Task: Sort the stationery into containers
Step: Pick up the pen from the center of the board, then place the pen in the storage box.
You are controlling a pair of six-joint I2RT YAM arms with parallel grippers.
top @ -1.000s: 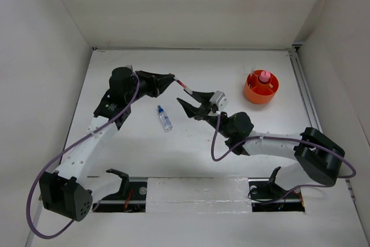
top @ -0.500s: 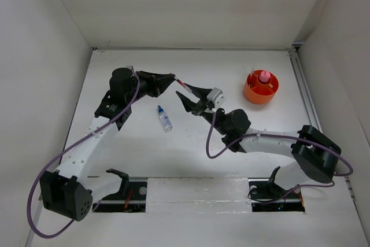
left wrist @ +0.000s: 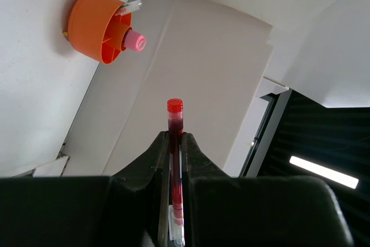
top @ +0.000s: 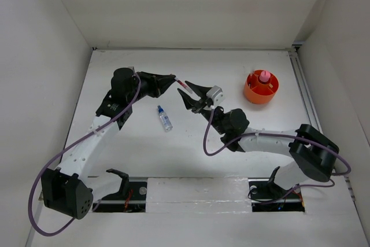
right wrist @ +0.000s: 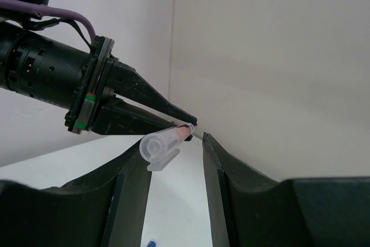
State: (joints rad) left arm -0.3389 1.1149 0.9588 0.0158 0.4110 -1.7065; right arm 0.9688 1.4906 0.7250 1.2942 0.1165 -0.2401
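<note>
A thin red pen (top: 182, 84) hangs in the air over the table's middle, and my left gripper (top: 172, 79) is shut on its shaft. In the left wrist view the pen (left wrist: 174, 121) sticks out past the left gripper (left wrist: 174, 137). My right gripper (top: 184, 89) stands open around the pen's clear-capped end (right wrist: 162, 143), which sits by one finger, leaving a gap to the other; the right gripper (right wrist: 173, 143) faces the left one. A clear blue-capped bottle (top: 165, 118) lies on the table. The orange tub (top: 250, 92) at the right holds a pink-capped cylinder (top: 264, 76).
White walls close in the table on the left, back and right. In the left wrist view the orange tub (left wrist: 87, 27) also holds a clear-capped pen (left wrist: 130, 7) beside the pink cap (left wrist: 135, 41). The bottle's blue cap (right wrist: 151, 243) shows below the right fingers.
My right gripper has moved up and left to the pen's free end, which is now between its fingers. The left arm and the pen have stayed put.
</note>
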